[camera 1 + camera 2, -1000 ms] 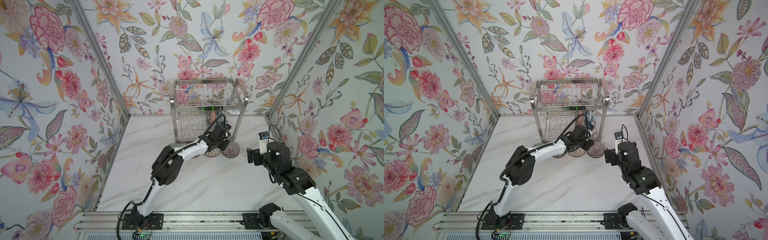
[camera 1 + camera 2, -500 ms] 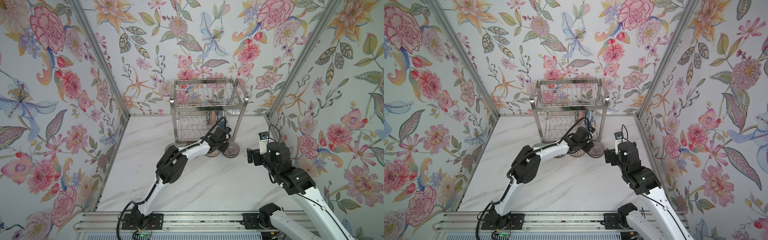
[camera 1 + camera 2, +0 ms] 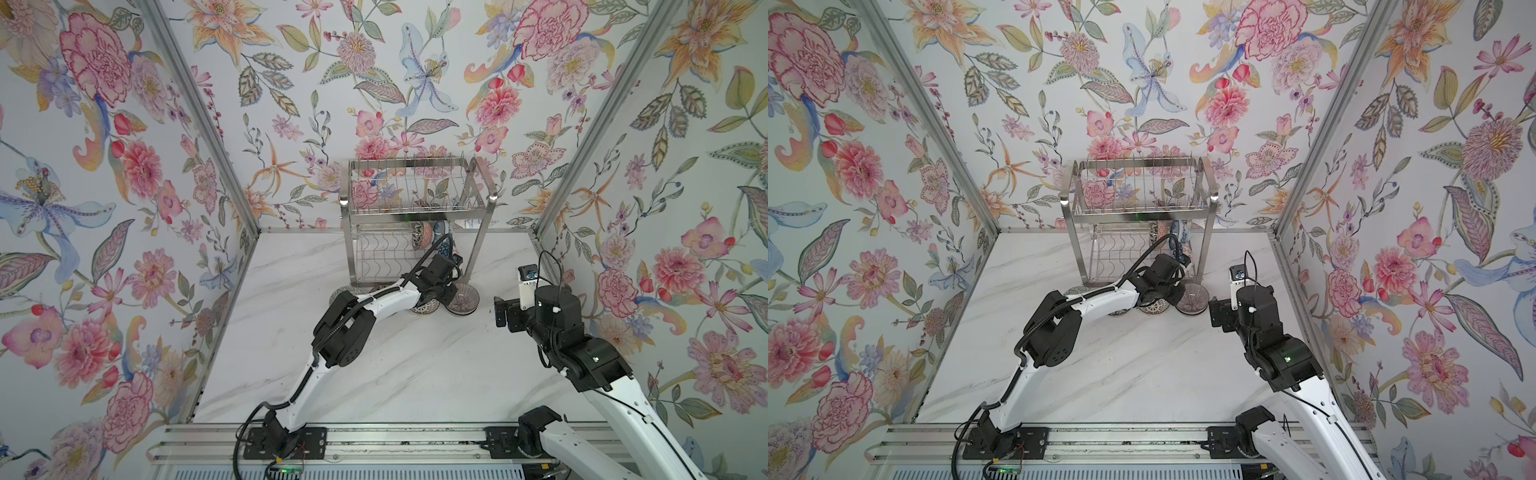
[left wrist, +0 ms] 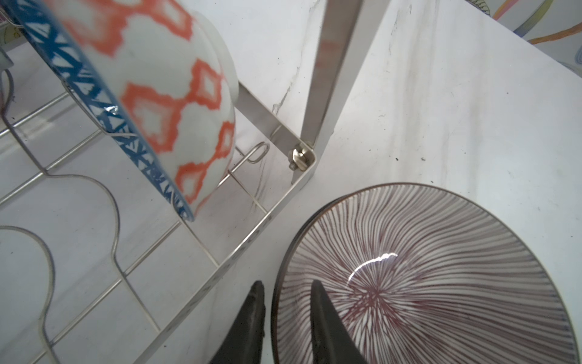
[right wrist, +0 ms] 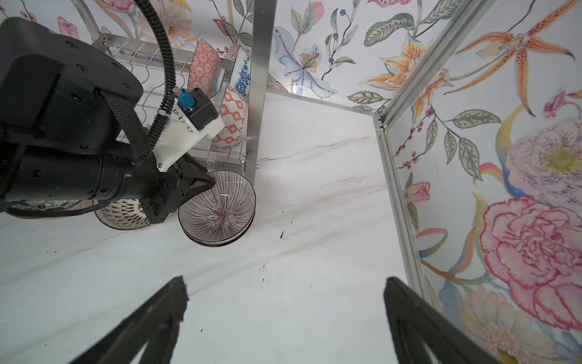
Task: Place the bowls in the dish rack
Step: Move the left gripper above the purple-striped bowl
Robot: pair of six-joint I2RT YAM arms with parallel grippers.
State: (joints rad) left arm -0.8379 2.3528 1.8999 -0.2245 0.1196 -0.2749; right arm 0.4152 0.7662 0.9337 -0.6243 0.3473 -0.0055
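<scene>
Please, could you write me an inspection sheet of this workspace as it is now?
Surface: marble table, few dark specks.
Job's things: dish rack, three bowls standing in lower shelf; lined bowl and petal-patterned bowl on table before it.
Clutter: nothing seen.
Pincers: left pincer astride lined bowl's rim, grip uncertain; right pincer open over bare table.
Cables: black hose on left arm loops close to rack.
Surroundings: floral walls, metal frame posts.

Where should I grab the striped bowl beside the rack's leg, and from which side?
Pinch the striped bowl by its rim from above, one finger inside, one outside, on the side clear of the dish rack leg. It sits upright, mouth up, so the thin rim is the graspable edge; the left gripper straddles it there.
</scene>
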